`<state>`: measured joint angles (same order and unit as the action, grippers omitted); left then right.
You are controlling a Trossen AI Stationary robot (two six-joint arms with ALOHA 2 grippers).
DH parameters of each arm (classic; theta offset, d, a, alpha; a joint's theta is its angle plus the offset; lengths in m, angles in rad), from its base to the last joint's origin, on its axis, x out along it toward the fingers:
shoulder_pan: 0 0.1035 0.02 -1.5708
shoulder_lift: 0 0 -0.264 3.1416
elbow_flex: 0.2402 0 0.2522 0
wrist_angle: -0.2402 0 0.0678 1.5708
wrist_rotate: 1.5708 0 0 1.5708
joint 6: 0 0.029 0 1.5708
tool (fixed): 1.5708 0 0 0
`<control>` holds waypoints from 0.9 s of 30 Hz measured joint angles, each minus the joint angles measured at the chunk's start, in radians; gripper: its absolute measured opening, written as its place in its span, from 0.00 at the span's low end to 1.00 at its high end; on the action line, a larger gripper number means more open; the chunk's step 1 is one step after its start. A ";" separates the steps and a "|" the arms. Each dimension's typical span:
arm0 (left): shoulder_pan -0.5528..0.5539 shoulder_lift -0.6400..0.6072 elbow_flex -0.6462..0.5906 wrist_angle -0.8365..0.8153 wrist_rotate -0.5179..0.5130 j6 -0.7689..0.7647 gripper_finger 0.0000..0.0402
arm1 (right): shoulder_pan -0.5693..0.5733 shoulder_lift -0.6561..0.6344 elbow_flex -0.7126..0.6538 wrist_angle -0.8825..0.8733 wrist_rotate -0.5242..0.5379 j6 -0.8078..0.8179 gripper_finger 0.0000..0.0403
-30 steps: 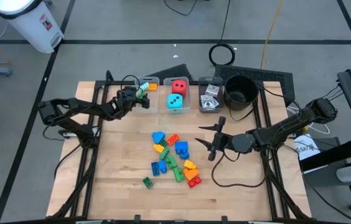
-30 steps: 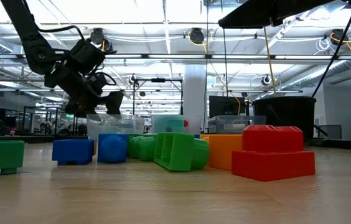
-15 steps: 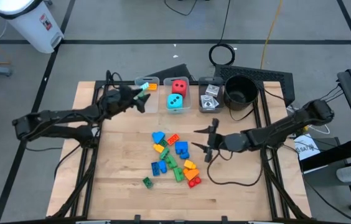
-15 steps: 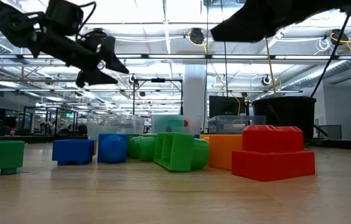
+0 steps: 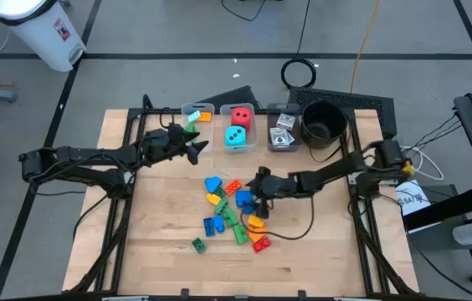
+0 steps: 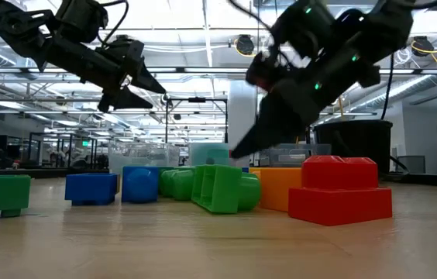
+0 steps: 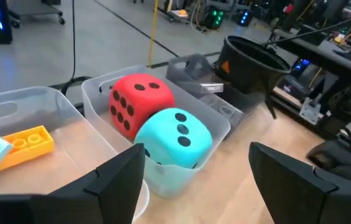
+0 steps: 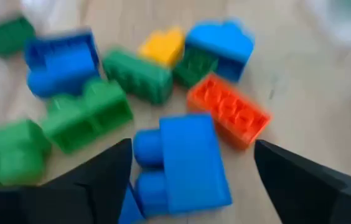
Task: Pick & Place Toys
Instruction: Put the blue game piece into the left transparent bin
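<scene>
Now your right gripper (image 8: 188, 186), jaws wide w/ nothing held, sits over the blue brick (image 8: 178, 163) in the table pile, its long axis running between the fingers. Left gripper (image 7: 194, 180), open & empty, faces the dice bin (image 7: 222, 121).

High view: straight down from above, taking in the whole wooden surface (image 5: 169, 226), both arms and the floor around it.
Low view: at surface height, level, very near the red brick (image 6: 340, 188) at right of frame, room behind.
Left wrist view: close, angled down on the red die (image 7: 139, 103) and teal die (image 7: 177, 137), mid-frame.
Right wrist view: close above the blue brick (image 8: 182, 163), lower centre.
Shared: brick pile (image 5: 234, 212) in high, low, right wrist.
</scene>
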<state>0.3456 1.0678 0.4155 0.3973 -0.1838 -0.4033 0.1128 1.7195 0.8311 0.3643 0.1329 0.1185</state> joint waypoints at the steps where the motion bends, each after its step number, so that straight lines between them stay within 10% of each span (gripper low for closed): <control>1: -0.001 0.006 0.000 -0.003 0.000 0.002 0.71 | -0.009 0.024 0.013 -0.014 -0.004 -0.002 0.79; 27: -0.016 0.026 0.000 -0.014 -0.001 0.002 0.71 | -0.033 0.100 0.030 -0.057 -0.086 -0.080 0.52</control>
<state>0.3294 1.0943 0.4156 0.3836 -0.1848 -0.4010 0.0799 1.8194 0.8616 0.3069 0.0471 0.0386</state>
